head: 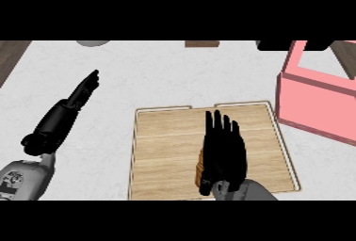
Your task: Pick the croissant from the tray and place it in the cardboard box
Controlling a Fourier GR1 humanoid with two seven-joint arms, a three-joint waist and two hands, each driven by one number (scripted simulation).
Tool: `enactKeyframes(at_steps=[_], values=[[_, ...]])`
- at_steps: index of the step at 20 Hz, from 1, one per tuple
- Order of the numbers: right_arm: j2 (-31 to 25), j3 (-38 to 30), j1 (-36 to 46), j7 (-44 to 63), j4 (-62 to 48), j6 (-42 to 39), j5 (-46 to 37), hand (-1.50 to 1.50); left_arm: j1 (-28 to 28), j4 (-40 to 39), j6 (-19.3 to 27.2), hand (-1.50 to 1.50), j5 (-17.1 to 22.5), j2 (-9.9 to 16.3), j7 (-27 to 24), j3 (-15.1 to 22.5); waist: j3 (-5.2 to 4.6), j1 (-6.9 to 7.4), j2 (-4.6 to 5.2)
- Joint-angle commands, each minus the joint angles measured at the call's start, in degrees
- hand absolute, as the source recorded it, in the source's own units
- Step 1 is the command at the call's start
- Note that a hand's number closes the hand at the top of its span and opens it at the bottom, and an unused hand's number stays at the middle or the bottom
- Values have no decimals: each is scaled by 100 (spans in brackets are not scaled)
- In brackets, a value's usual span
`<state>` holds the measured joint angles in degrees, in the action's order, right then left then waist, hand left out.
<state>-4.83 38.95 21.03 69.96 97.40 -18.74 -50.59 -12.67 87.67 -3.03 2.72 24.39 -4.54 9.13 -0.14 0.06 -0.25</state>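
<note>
Hovering my right hand (222, 150) over the wooden tray (160, 160), I have the fingers stretched out straight and pointing away from me, not yet curled around anything. A sliver of brown shows along the hand's left edge, low on the tray; I take that to be the croissant (199, 167), though the palm covers nearly all of it and I cannot tell whether the hand is touching it or only just above.

My left hand (87, 87) sits well off to the left over the pale counter (139, 70), fingers straight and relaxed, holding nothing and playing no part.

The box (313, 103) stands to the right of the tray, just beyond its far right corner; it looks pink here, not cardboard brown, and its top is open.

By my reckoning the task is barely begun: the croissant lies on the tray, no grasp is made, and nothing is in the box. Closing on the pastry, lifting it, carrying it right and setting it down inside are all left.
</note>
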Motion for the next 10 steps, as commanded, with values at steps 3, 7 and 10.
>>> enactKeyframes(at_steps=[3,7,10], values=[[465,-160,-82,997,-236,-556,-184,-150,136,-16,-116,0,-13,-15,-118,-89,10,1,16],[472,-241,-69,894,-537,-384,-178,-150,9,103,-26,0,-82,-97,85,-102,11,26,20],[473,-334,-341,1006,-175,-735,-496,-150,49,249,65,0,-123,-207,251,-30,11,-37,-6]])
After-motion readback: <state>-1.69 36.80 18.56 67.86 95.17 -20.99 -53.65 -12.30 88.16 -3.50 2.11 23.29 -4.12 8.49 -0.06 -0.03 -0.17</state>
